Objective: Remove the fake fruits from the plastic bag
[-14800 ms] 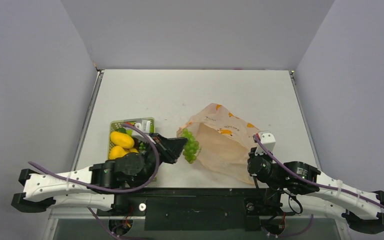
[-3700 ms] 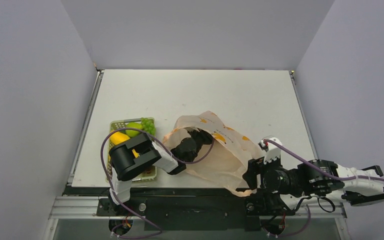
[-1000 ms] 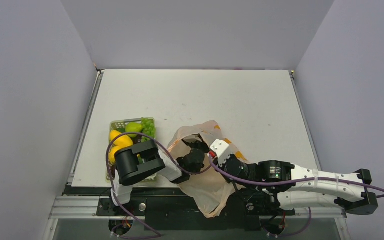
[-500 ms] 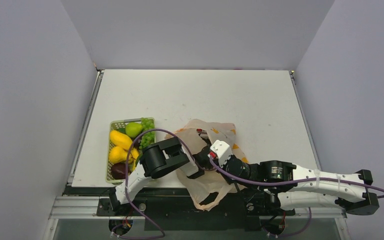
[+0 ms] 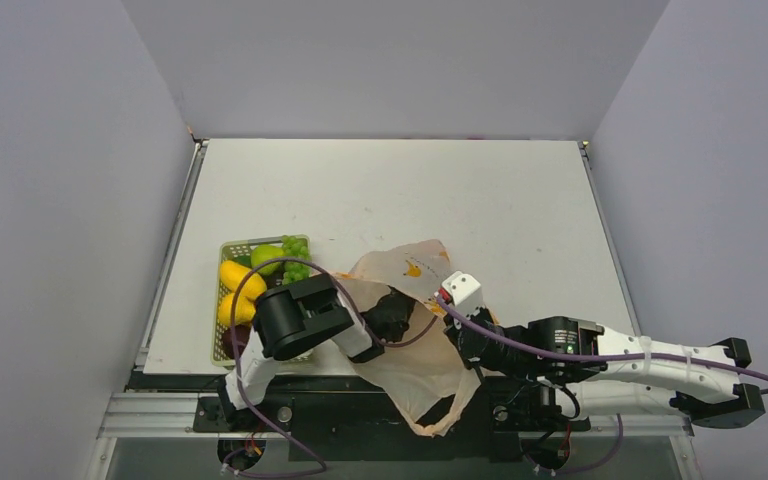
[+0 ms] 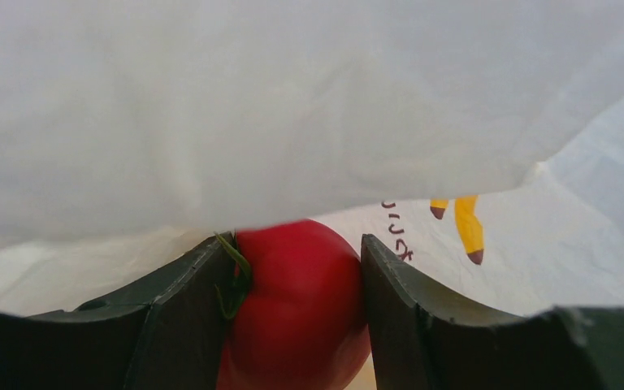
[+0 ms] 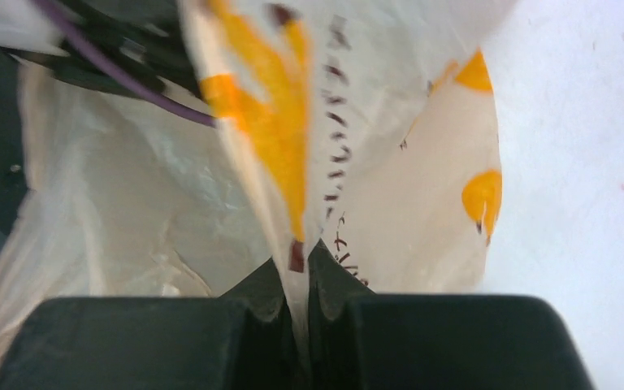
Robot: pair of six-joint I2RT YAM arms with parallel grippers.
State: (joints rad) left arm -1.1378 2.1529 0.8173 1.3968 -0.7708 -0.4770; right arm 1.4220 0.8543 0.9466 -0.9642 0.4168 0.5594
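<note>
Several fake fruits [image 5: 243,278], grapes [image 5: 296,250] among them, lie in the green basket [image 5: 217,335] on the counter [image 5: 390,190]. Inside the plastic bag [image 5: 415,268], the left gripper [image 6: 299,260] has its fingers [image 6: 187,317] clamped on a red tomato [image 6: 301,313], not yet out. The right gripper [image 7: 296,276] pinches the bag's film. I cannot tell whether more fruit is hidden inside.

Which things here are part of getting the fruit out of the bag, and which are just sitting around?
Job: thin peach-orange plastic bag with banana prints, pinched by the right gripper; glossy red plastic fruit clamped in the left gripper; yellow and green plastic fruits already out.
Lying about: light green lattice plastic basket holding them; white table.
</note>
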